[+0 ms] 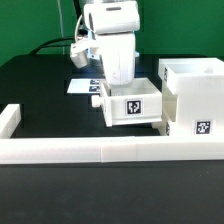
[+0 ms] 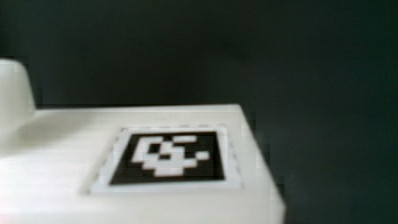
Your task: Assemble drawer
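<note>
The big white drawer shell (image 1: 195,95) stands at the exterior view's right, with a tag on its front. A smaller white tray (image 1: 133,108) with a tag on its front face is held up off the table by my gripper just left of the shell, and a small knob (image 1: 94,100) sticks out of its left end. My gripper (image 1: 114,84) hangs straight down over the tray, and the tray hides its fingertips. The wrist view shows a white tagged face (image 2: 169,155) very close and blurred, with no fingers in it. A second tray is not in view.
A long low white border bar (image 1: 100,151) runs along the front and another (image 1: 10,120) stands at the left. The marker board (image 1: 84,86) lies flat behind the tray. The table is black.
</note>
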Robot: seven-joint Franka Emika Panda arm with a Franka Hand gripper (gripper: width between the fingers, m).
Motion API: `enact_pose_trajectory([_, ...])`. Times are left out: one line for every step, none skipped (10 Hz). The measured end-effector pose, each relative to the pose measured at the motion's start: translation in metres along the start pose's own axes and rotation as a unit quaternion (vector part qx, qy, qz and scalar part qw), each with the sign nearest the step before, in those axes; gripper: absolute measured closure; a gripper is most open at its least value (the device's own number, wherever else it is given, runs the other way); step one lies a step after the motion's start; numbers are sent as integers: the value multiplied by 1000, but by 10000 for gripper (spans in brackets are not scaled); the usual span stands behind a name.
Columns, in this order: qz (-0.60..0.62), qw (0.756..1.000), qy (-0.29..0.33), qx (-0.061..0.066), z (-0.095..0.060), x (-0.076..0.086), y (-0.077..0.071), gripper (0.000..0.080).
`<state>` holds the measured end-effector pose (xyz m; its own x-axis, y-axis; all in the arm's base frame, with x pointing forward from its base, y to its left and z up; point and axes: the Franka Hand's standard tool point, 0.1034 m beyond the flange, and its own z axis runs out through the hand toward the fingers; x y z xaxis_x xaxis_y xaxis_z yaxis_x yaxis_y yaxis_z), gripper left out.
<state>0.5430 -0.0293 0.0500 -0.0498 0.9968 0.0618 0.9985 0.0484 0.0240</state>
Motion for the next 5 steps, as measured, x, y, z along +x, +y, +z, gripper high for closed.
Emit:
enact_pose_trajectory([1,1000,0,3,0,-1,-1,755])
enact_pose_trajectory([1,1000,0,3,1,0,-2,755])
enact_pose_trajectory([3,1000,0,-4,1,4,-2,755])
enact_pose_trajectory([6,1000,0,-4,0,7,-1,755])
enact_pose_trajectory([6,1000,0,-5,-1,9,0,755])
